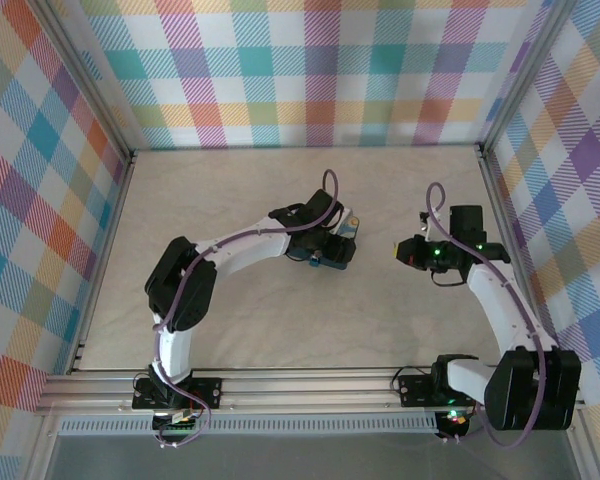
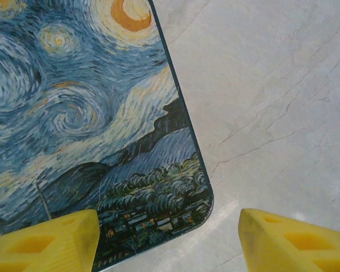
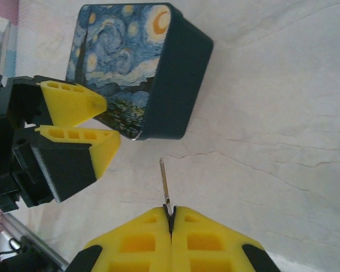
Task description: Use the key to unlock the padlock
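The key (image 3: pixel 165 181) is a thin metal blade sticking out from the tips of my right gripper (image 3: pixel 171 212), which is shut on it. Its blade points toward the blue night-sky box (image 3: pixel 124 62). My left gripper (image 2: pixel 170 226) is open over the box's corner (image 2: pixel 79 113). One yellow finger (image 2: pixel 51 243) is above the lid's edge and the other (image 2: pixel 294 241) is above bare table. From above, the left gripper (image 1: pixel 330 245) sits on the box (image 1: pixel 328 264) and the right gripper (image 1: pixel 408 250) is a short way to its right. The padlock is hidden.
The pale marbled table (image 1: pixel 230 200) lies open all round the box. Checked walls (image 1: pixel 310 70) close in the back and both sides. A metal rail (image 1: pixel 300 385) with the arm bases runs along the near edge.
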### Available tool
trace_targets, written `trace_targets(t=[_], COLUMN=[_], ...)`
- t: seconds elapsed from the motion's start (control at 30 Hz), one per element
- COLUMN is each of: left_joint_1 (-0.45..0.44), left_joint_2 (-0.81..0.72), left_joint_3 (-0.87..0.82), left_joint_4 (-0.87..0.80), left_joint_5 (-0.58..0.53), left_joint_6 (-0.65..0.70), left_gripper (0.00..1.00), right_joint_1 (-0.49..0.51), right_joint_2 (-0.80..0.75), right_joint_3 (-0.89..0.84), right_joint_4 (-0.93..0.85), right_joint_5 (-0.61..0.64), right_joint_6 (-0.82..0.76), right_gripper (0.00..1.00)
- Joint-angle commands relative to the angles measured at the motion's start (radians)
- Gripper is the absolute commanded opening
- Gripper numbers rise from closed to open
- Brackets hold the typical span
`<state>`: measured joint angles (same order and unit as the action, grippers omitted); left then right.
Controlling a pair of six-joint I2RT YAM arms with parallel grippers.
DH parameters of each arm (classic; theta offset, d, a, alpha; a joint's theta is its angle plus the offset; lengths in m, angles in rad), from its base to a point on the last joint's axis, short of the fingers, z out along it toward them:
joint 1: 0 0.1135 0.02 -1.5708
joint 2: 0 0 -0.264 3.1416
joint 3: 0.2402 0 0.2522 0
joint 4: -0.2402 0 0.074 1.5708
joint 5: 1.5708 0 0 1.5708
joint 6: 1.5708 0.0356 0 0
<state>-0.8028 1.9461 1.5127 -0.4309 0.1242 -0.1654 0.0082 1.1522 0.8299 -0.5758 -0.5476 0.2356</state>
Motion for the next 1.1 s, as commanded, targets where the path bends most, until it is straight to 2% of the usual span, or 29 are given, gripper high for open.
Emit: trace_targets(t=[0.0, 0.17, 0.33, 0.53, 0.83, 1.07], left_joint_1=[-0.011, -0.007, 0.006, 0.029, 0.089, 0.128], left_joint_2=[-0.062, -0.14, -0.264, -0.379, -0.359, -0.287], left_joint_3=[-0.02, -0.077, -0.242, -0.453, -0.605, -0.609], left_joint_4=[0.041, 0.076, 0.181, 0.31, 0.48, 0.567], left_joint_5=[-0.008, -0.032, -0.068, -0.054, 0.019, 0.05], left_joint_6=[-0.025, -0.045, -0.11, -0.195, -0.268, -0.285], left_gripper=[0.66, 0.68, 0.7, 0.75, 0.76, 0.76], right_joint_1=[0.02, 0.066, 0.125, 0.197, 0.245, 0.251], right_joint_2=[0.019, 0.058, 0.124, 0.24, 0.467, 0.575], right_joint_3=[-0.002, -0.005, -0.016, 0.001, 0.114, 0.191], right_joint_4=[0.056, 0.108, 0.234, 0.374, 0.469, 0.446], right_joint_5=[-0.092, -0.117, -0.175, -0.223, -0.292, -0.275], right_joint_6=[0.022, 0.047, 0.128, 0.221, 0.317, 0.308], right_gripper=[0.0, 0.0, 0.0, 0.0, 0.0, 0.0])
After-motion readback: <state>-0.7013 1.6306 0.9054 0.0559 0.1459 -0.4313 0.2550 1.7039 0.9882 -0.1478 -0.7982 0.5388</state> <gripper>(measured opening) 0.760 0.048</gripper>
